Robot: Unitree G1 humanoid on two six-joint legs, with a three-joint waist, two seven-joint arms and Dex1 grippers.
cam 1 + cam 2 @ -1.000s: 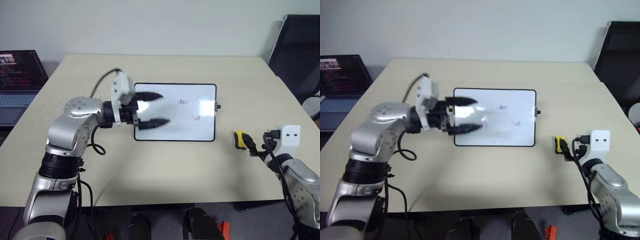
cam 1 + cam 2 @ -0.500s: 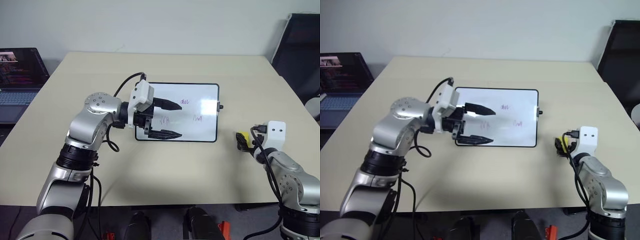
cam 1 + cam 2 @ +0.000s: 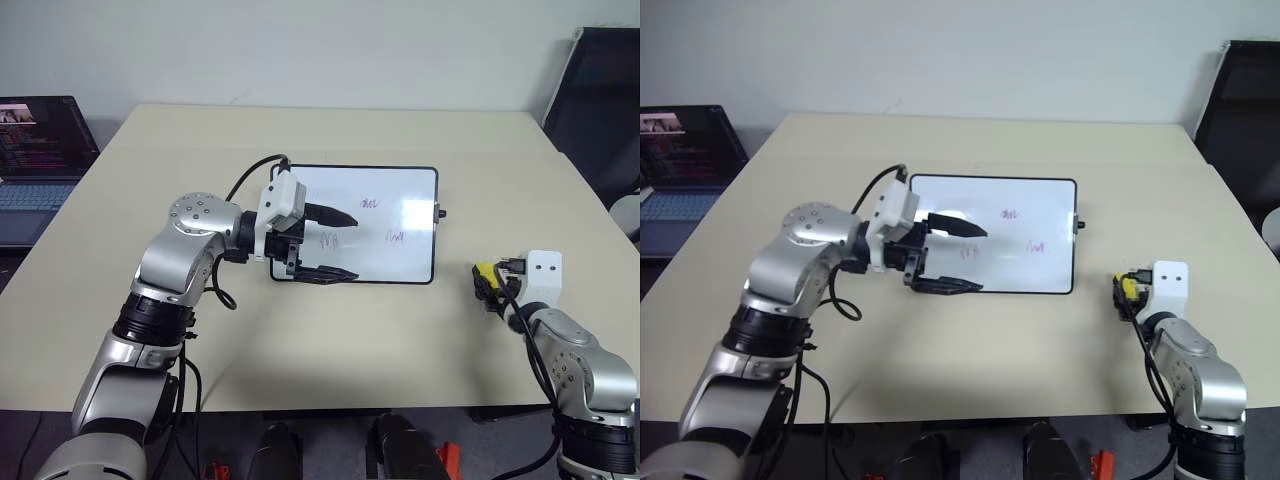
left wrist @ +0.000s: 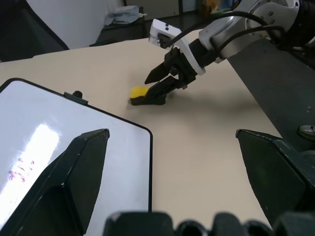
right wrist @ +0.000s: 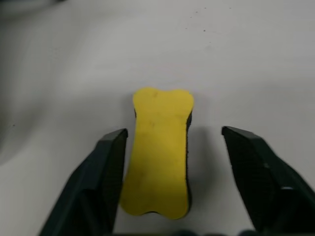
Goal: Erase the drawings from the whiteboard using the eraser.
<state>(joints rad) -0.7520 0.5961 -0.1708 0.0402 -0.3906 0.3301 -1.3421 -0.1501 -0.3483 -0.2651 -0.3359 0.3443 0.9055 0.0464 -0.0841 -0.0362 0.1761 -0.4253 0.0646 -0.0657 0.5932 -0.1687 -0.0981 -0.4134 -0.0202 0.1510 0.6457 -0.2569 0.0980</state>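
The whiteboard (image 3: 400,262) lies flat in the middle of the table, with three small purple-red drawings (image 3: 368,203), (image 3: 396,237), (image 3: 330,240) on it. My left gripper (image 3: 340,245) hovers open over the board's left part, one finger near its front edge. The yellow eraser (image 5: 160,147) lies on the table to the right of the board. My right gripper (image 5: 172,135) is open, its fingers straddling the eraser: one finger close against it, the other a gap away. The left wrist view shows the right gripper (image 4: 142,92) down at the eraser (image 4: 139,92).
An open laptop (image 3: 40,150) stands beyond the table's left edge and a black chair (image 3: 600,100) at the back right. The beige table (image 3: 300,350) stretches bare in front of the board. The eraser is near the right edge.
My right gripper has sunk onto the eraser and its jaws have narrowed around it. The left gripper stays over the board's left part. The camera has shifted.
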